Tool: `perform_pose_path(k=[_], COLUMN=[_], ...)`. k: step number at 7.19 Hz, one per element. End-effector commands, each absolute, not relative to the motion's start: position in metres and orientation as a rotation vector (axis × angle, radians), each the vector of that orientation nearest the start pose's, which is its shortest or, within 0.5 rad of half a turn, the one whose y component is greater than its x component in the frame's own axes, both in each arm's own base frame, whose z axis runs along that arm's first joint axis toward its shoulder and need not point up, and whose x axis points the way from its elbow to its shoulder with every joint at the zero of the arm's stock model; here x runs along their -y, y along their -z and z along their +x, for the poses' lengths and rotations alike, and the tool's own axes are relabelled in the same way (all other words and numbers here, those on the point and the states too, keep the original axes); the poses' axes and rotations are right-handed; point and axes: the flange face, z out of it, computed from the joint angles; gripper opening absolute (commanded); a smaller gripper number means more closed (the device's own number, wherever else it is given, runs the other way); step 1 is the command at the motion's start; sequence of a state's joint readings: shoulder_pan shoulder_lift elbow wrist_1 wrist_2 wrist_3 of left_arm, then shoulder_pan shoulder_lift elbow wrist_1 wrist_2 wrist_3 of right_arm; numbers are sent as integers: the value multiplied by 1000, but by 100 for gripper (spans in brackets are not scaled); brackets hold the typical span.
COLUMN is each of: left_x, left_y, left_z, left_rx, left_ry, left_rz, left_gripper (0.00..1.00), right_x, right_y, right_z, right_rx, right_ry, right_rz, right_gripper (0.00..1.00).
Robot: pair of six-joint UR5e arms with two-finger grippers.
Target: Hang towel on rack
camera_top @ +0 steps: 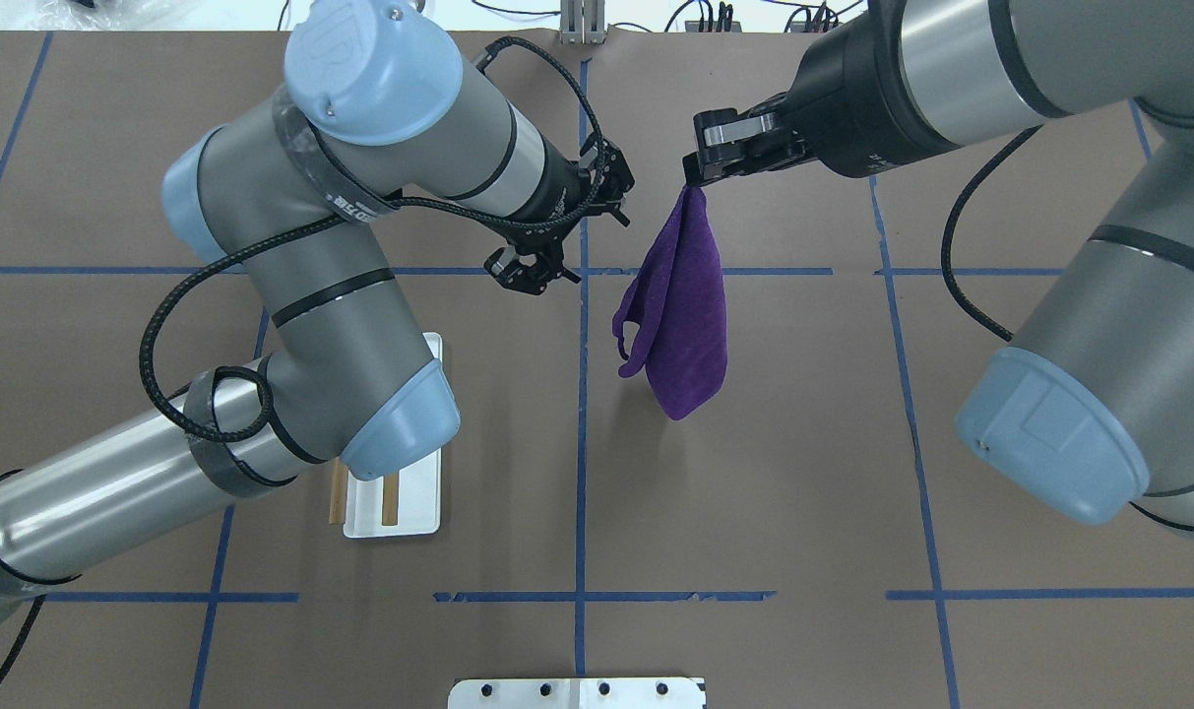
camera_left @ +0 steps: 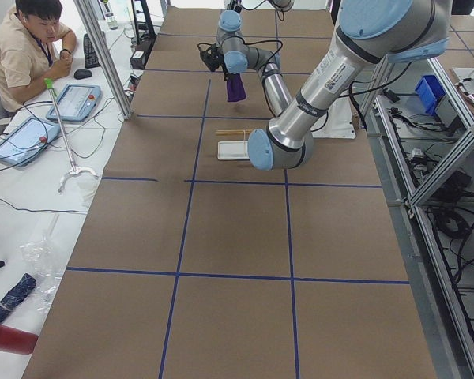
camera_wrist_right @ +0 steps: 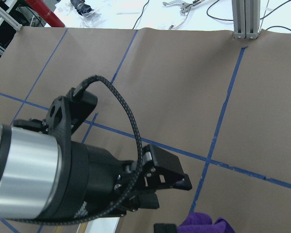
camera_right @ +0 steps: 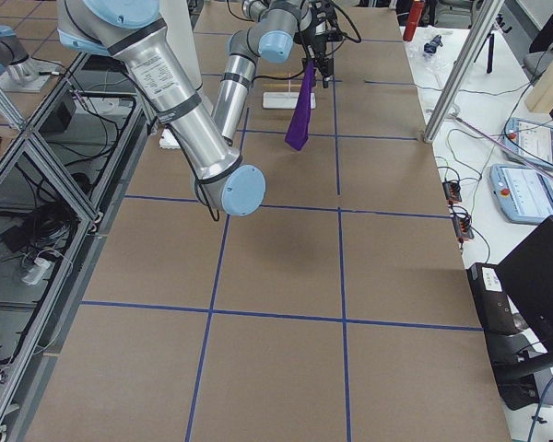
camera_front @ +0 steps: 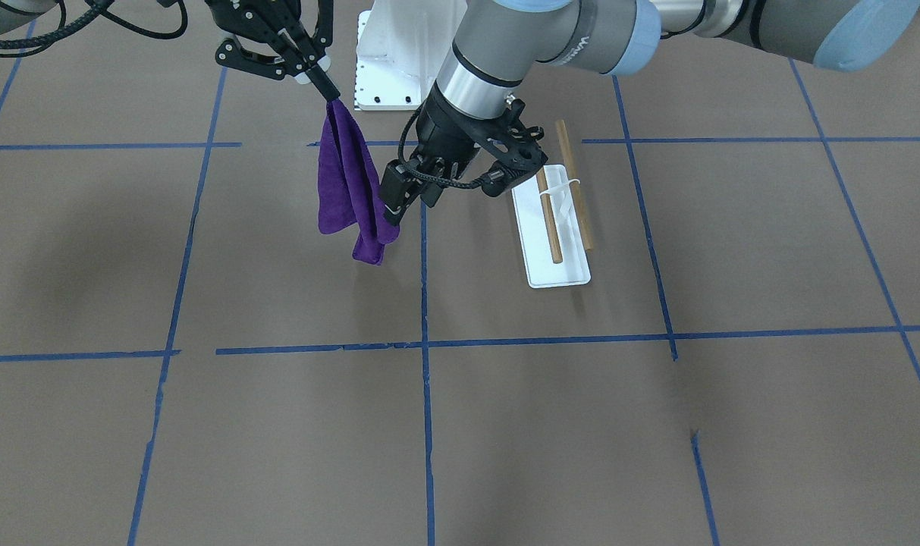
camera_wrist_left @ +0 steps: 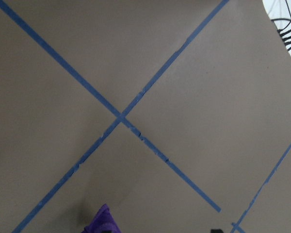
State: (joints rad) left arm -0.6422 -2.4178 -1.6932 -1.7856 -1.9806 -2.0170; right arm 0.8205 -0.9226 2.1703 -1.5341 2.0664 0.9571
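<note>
Brown paper-covered table (camera_front: 277, 455), gridded with blue tape lines (camera_front: 427, 425). White bolted pedestal (camera_front: 399, 68) at top centre of the front view. In the left side view, white desk (camera_left: 31, 197) along the left edge, with what look like two control tablets (camera_left: 73, 101); slanted aluminium post (camera_left: 104, 55) upper left.

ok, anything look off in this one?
On the rack, the two dowel rods look fine: they run side by side, raised above the base. The towel hangs bunched from one corner in the right gripper. Nothing spilled.
</note>
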Motion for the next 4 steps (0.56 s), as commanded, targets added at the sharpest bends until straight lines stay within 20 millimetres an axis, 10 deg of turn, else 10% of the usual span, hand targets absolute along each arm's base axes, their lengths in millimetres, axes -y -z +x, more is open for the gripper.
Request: perform_pose_path(k=[1,4], left_x=[453,450], left_y=[-54,-49], left_z=[479,479], left_rx=[-1245,-1278], left_ry=[665,643], left_rz=[-265,-259], left_gripper=[54,54], right_x=[420,419], right_y=[-56,-56], right_z=[-274,-274], right_rx=[1219,1221], right_ry=[140,140], right_rz=[513,517], right_gripper=[0,0])
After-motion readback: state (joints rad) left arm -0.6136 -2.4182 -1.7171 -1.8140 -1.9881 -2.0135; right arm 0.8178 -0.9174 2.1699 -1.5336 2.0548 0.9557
